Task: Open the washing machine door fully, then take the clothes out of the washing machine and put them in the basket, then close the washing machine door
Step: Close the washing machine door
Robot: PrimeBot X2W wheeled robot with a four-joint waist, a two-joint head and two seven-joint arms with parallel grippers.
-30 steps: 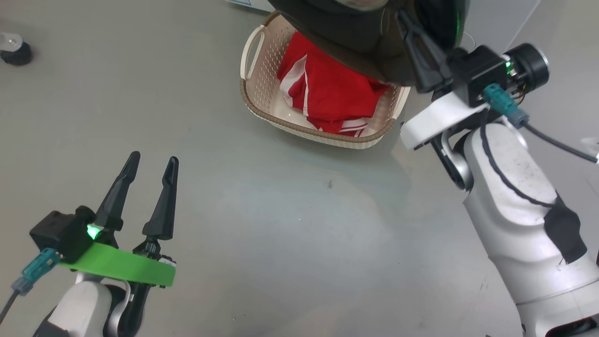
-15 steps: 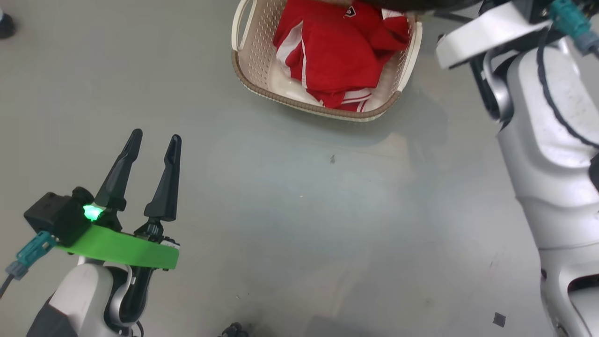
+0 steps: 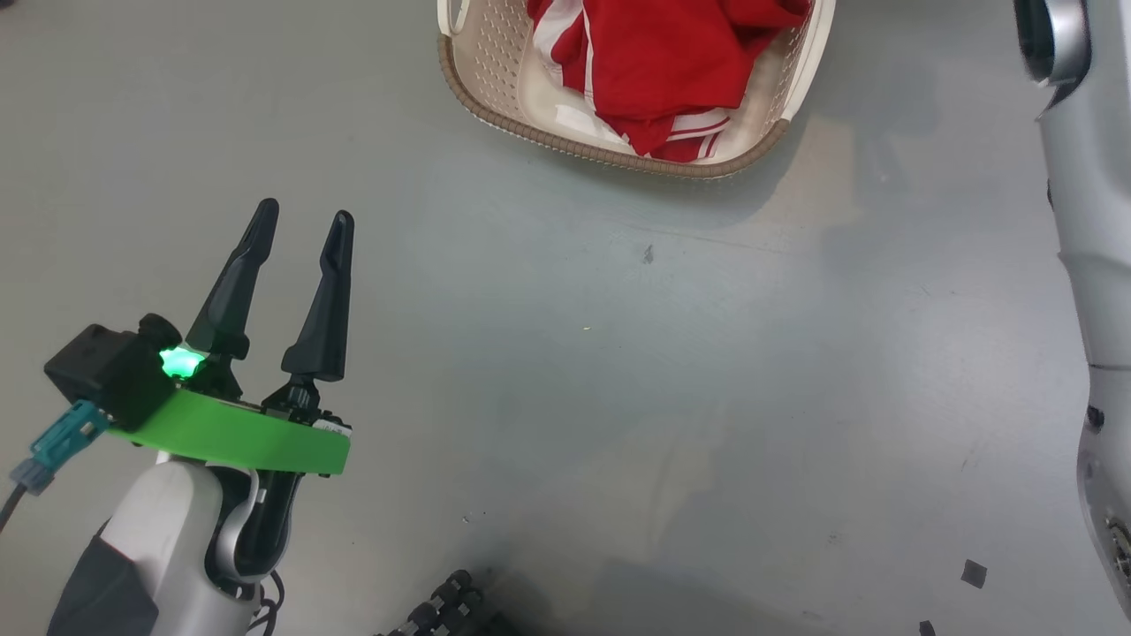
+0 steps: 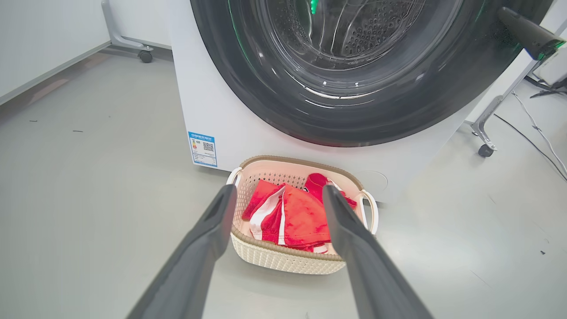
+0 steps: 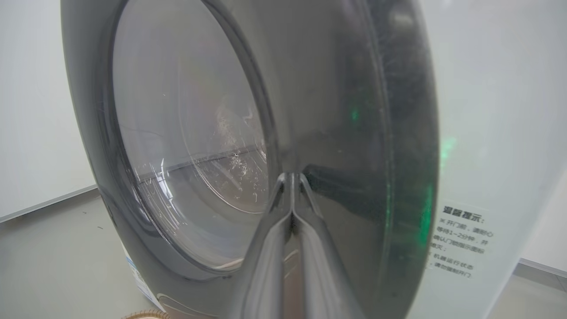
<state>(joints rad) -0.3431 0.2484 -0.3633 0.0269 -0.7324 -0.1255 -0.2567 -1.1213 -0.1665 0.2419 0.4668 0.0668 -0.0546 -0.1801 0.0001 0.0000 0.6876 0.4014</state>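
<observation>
The cream basket point(image 3: 495, 124) stands on the floor with the red, white-striped clothes point(image 3: 671, 62) lying in it. In the left wrist view the basket point(image 4: 274, 259) and clothes point(image 4: 301, 217) sit right before the white washing machine point(image 4: 208, 110). The washing machine door point(image 4: 266, 102), black-rimmed with a glass bowl, lies close over the drum. My left gripper point(image 3: 304, 214) hovers open and empty over bare floor, short of the basket, also framed as the left gripper point(image 4: 278, 189). My right gripper point(image 5: 291, 176) is shut, tips against the door's black rim point(image 5: 345, 110).
A blue sticker point(image 4: 203, 149) marks the machine's lower front. Wheeled stand legs point(image 4: 485, 149) and cables point(image 4: 540, 133) lie to the machine's right, another caster point(image 4: 144, 55) behind its left. My right forearm point(image 3: 1091, 265) fills the head view's right edge.
The head camera has shifted, so the basket now sits at the picture's top edge, and the door and right gripper have left that view. The left gripper stays open.
</observation>
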